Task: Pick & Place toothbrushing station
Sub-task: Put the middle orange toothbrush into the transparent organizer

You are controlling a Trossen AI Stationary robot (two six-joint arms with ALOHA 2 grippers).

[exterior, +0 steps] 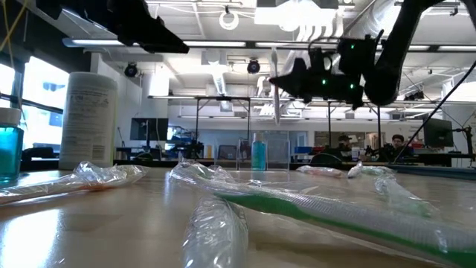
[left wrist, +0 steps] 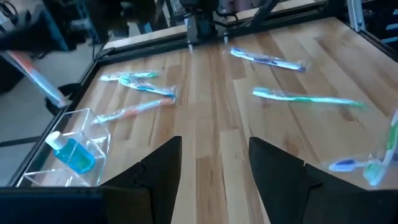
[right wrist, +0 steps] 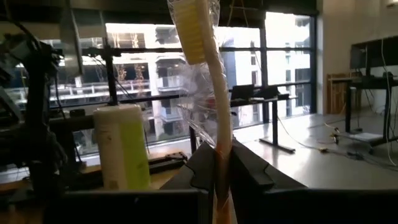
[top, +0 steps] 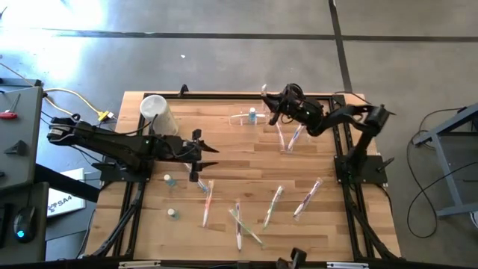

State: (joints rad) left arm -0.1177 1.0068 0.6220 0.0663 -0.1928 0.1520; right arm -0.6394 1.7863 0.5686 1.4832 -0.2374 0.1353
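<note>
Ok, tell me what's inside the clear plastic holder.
Inside the clear holder stands a small bottle of blue liquid with a white cap. No toothbrush is in it; the right gripper holds one wrapped toothbrush in the air. Nothing hides the holder's inside.

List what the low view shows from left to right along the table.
Blue-liquid bottle at the edge → white canister → upright toothbrush in the right tool → dark right arm.

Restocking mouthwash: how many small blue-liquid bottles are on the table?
3. One small blue-liquid bottle stands in the clear plastic holder; a second bottle and a third bottle stand on the wooden table's left side. Wrapped toothbrushes may hide more.
</note>
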